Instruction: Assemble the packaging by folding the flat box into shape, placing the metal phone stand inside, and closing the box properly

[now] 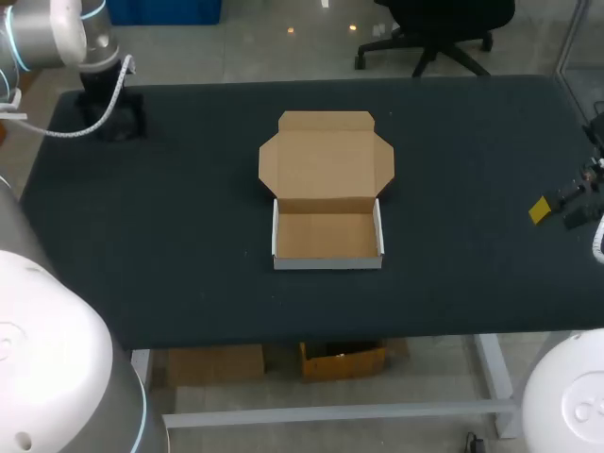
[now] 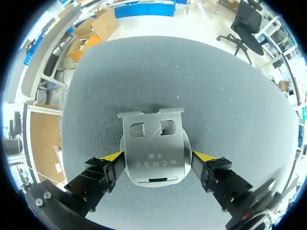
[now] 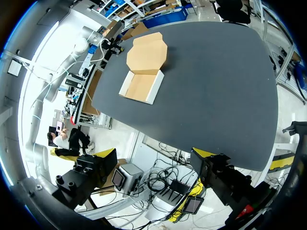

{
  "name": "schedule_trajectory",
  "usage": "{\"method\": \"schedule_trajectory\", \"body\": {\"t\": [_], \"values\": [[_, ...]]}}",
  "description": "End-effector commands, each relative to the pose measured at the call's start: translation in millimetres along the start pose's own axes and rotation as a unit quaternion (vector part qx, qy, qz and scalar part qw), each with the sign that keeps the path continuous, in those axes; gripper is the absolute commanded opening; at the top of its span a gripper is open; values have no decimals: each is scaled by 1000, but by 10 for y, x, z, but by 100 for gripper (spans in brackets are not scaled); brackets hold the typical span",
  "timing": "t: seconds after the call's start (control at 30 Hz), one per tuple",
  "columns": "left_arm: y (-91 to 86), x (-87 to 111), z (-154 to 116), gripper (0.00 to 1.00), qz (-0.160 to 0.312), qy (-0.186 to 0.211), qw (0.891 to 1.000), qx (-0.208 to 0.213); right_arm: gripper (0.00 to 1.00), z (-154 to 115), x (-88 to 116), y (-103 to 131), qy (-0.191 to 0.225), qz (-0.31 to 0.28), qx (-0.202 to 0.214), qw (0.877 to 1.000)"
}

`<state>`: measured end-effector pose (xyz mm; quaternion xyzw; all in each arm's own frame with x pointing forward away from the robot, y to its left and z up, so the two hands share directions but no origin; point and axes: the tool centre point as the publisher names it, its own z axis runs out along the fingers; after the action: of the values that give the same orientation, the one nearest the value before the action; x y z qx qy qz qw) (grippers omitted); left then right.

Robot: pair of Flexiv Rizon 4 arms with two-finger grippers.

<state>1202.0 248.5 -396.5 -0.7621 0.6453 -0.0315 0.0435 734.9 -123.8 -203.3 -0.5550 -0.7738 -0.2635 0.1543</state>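
One open box (image 1: 326,236), one stand (image 2: 154,153)

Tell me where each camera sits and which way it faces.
Head view: above and behind, looking down on the table; box mid-table, left arm far-left corner.
Left wrist view: on the left arm, looking down at the metal phone stand; left gripper shows.
Right wrist view: at the table's right edge, looking across at the box; right gripper open.
Shared: head and right wrist both show the box.
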Motion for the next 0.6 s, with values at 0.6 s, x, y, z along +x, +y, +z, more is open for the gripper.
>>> {"method": "schedule_trajectory", "body": {"t": [0.6], "values": [[-100, -27, 39, 82, -8, -3, 1000, -8, 100, -15, 5, -7, 1, 0, 0, 1000]]}}
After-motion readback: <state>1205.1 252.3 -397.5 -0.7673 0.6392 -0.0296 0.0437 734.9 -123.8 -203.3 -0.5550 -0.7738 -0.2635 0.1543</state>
